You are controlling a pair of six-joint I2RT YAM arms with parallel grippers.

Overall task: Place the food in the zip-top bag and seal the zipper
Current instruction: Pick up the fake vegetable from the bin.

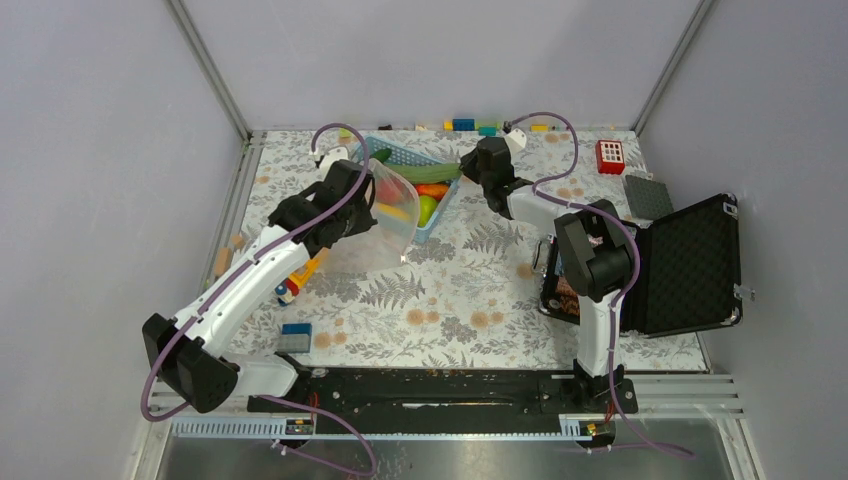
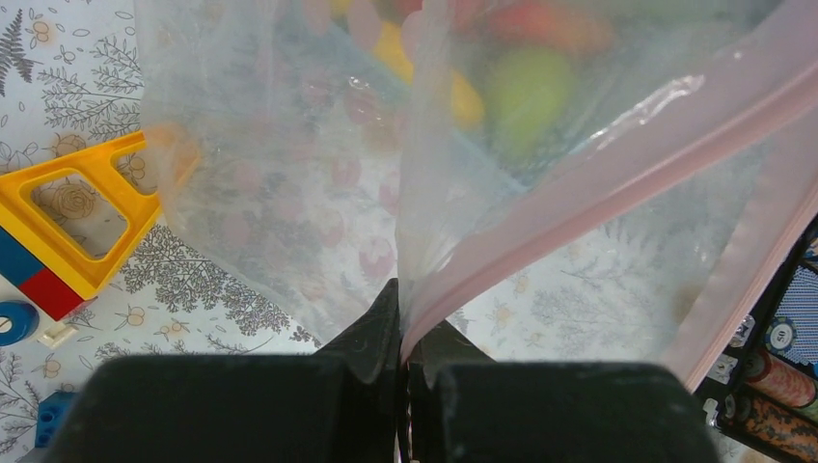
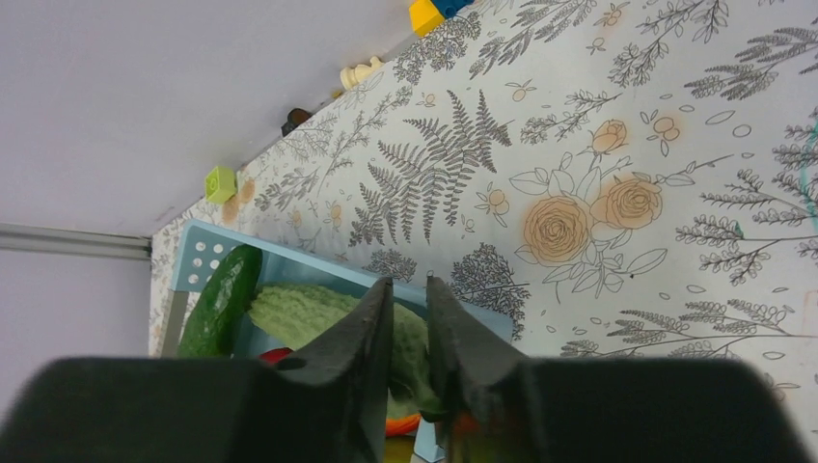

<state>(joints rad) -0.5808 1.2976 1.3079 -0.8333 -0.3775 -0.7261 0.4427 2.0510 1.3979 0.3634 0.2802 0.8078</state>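
Left pincer point(image 2: 403, 333): clamped on clear crinkly zip-top bag point(image 2: 289, 193), at pink zipper point(image 2: 579, 207).
Right pincer point(image 3: 408, 283): squeezing long bumpy green pod point(image 3: 309, 313).

Plain pale grey walls point(image 1: 100, 150) and aluminium corner posts point(image 1: 205, 65) enclose an evenly lit counter point(image 1: 450, 300) with fern-and-rose print.

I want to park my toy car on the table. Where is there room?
Best spot: the bare flowery cloth in the middle, between the zip-top bag, the black foam-lined case and the near rail. Crowded: the far-left corner around the blue basket and the left edge's toy blocks.
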